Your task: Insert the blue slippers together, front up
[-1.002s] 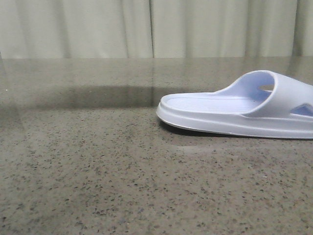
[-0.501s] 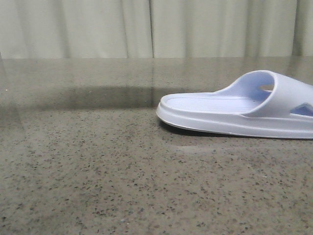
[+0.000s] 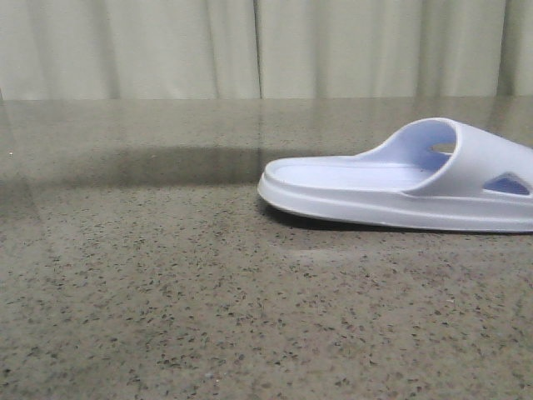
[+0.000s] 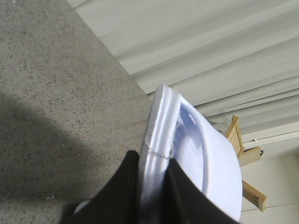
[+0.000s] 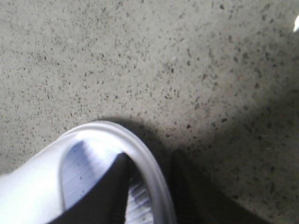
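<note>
One blue slipper (image 3: pixel 400 187) lies sole-down on the table at the right of the front view, its heel end pointing left and its strap at the right edge. Neither gripper shows in that view. In the left wrist view my left gripper (image 4: pixel 154 157) is shut on the sole edge of a blue slipper (image 4: pixel 208 161), lying sole-down on the table. In the right wrist view my right gripper (image 5: pixel 149 161) is shut on the rim of a blue slipper (image 5: pixel 37 182), one finger on the ribbed footbed and one outside the rim.
The speckled grey-brown stone table (image 3: pixel 166 292) fills the front view, with pale curtains (image 3: pixel 250 46) behind its far edge. A wooden chair (image 4: pixel 240 144) stands beyond the table in the left wrist view.
The slipper in the front view has shifted a little to the left and turned slightly over the last half second.
</note>
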Motion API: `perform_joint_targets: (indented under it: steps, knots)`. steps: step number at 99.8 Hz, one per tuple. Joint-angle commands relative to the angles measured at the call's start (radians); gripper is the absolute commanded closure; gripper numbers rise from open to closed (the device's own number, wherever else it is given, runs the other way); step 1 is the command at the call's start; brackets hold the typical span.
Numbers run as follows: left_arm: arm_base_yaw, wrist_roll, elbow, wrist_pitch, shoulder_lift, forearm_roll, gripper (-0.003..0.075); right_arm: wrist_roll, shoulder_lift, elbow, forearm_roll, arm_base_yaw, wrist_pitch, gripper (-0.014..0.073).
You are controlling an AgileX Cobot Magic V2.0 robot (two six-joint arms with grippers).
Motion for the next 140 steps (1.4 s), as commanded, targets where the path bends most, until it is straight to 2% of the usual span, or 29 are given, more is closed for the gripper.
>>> perform_joint_targets:
  steps: [1, 10, 34, 65, 82, 90, 113, 130, 140]
  knots:
    - [-0.002, -0.002, -0.026, 0.046, -0.02, -0.062, 0.0704, -0.005, -0.003, -0.018, 0.012, -0.004, -0.021, 0.059]
    - [-0.002, -0.002, -0.026, 0.046, -0.02, -0.062, 0.0704, -0.005, -0.003, -0.018, 0.018, -0.004, -0.036, 0.07]
    - [-0.002, -0.002, -0.026, 0.046, -0.02, -0.066, 0.0704, -0.005, -0.01, -0.022, 0.026, -0.004, -0.165, 0.0701]
    - [-0.002, -0.002, -0.026, 0.046, -0.02, -0.066, 0.0704, -0.005, -0.132, -0.022, 0.026, -0.004, -0.538, 0.0701]
    - [-0.002, -0.002, -0.026, 0.039, -0.02, -0.066, 0.0704, -0.007, -0.244, -0.026, 0.022, -0.004, -0.628, 0.0701]
    - [-0.002, -0.002, -0.026, 0.035, -0.02, -0.066, 0.0704, -0.009, -0.296, -0.053, -0.006, -0.004, -0.58, 0.0701]
    - [-0.002, -0.002, -0.026, 0.025, -0.02, -0.059, 0.0704, -0.009, -0.429, -0.183, -0.047, -0.004, -0.313, 0.0701]
    - [-0.002, -0.002, -0.026, 0.027, -0.02, -0.059, 0.0704, -0.014, -0.445, -0.312, -0.049, -0.004, -0.028, 0.0701]
    - [-0.002, -0.002, -0.026, 0.052, -0.02, -0.059, 0.0704, -0.039, -0.441, -0.353, -0.049, -0.004, 0.063, 0.0701]
